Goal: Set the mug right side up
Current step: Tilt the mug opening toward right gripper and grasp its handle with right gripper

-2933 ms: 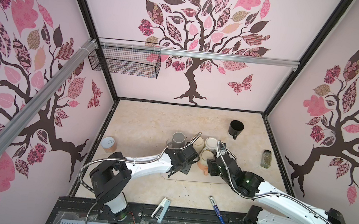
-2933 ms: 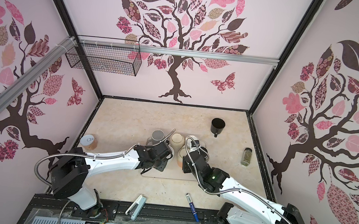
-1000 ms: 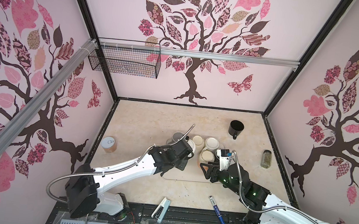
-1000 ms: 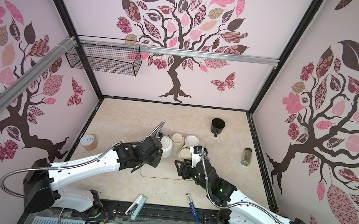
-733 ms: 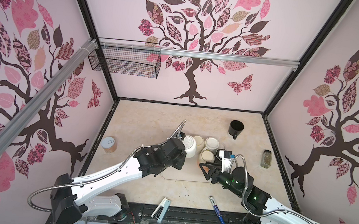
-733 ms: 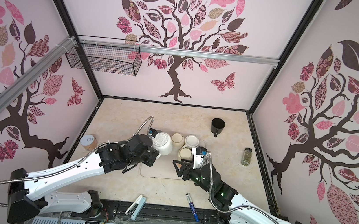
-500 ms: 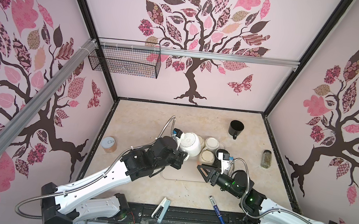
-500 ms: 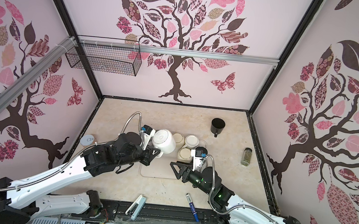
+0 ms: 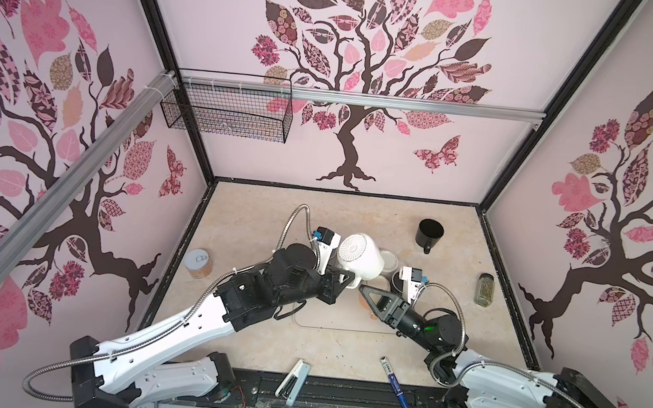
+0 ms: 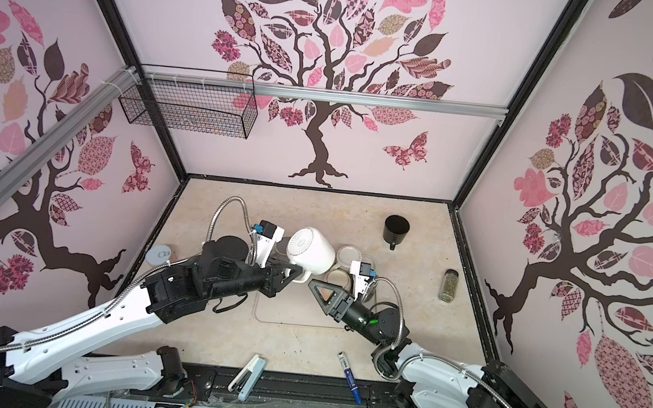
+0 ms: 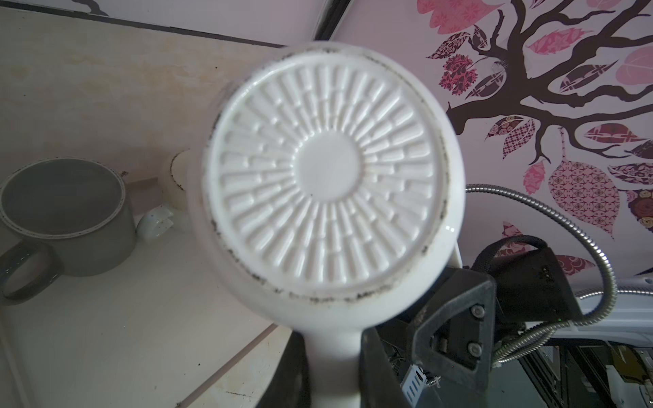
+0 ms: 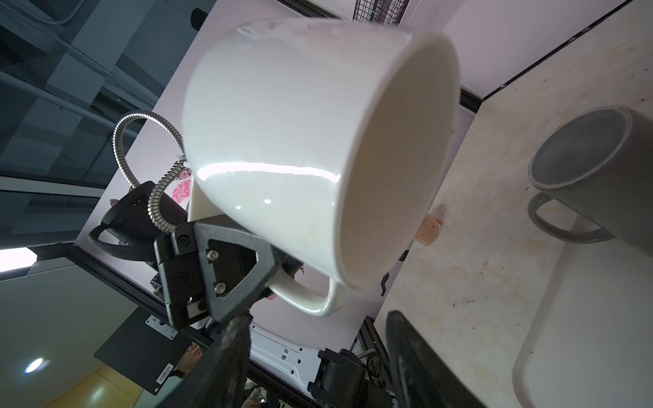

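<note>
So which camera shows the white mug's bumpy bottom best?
The left wrist view. There the white mug points its bumpy bottom straight at the camera, big and close. Both top views show that bottom too, but small. The right wrist view shows its side and mouth instead.

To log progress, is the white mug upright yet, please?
No: the white mug is tipped, base up, its handle in the left gripper.

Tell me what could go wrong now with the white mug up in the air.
The left gripper pinches only the handle of the white mug, so it could swing or slip. If dropped, it could hit the grey mug nearby. The open right gripper nearby may bump it.
</note>
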`<control>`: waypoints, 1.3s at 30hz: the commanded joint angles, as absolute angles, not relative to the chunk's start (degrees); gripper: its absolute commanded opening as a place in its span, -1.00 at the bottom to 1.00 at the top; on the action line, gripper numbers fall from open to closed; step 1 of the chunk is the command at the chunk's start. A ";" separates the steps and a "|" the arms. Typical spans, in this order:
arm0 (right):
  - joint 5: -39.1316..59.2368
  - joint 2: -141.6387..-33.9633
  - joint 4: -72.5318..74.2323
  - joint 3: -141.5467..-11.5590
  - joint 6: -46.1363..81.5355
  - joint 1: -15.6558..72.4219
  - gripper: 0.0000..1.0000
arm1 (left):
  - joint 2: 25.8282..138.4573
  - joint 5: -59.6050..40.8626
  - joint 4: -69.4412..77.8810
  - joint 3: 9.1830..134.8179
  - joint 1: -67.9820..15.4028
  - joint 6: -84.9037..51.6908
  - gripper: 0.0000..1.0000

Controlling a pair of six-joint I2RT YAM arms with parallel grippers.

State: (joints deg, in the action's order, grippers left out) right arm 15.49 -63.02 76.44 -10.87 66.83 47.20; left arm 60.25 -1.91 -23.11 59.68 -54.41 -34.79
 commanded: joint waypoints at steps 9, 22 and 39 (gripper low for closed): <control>19.40 -74.19 99.06 -15.20 79.62 45.17 -0.05 | 58.27 -5.00 -10.81 57.49 -54.40 -37.39 -1.00; 15.58 -70.55 98.97 -17.90 79.67 43.61 -0.13 | 56.18 -10.21 1.99 48.86 -54.40 -46.60 -1.00; 17.80 -72.32 99.05 -25.55 81.56 41.39 -0.75 | 54.07 -12.31 5.63 43.95 -54.40 -49.94 -1.00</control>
State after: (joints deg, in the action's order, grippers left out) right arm 19.62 -72.07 88.66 -21.69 80.49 41.93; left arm 54.76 -9.96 5.41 46.00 -54.04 -51.03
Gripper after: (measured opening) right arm 0.161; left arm 0.171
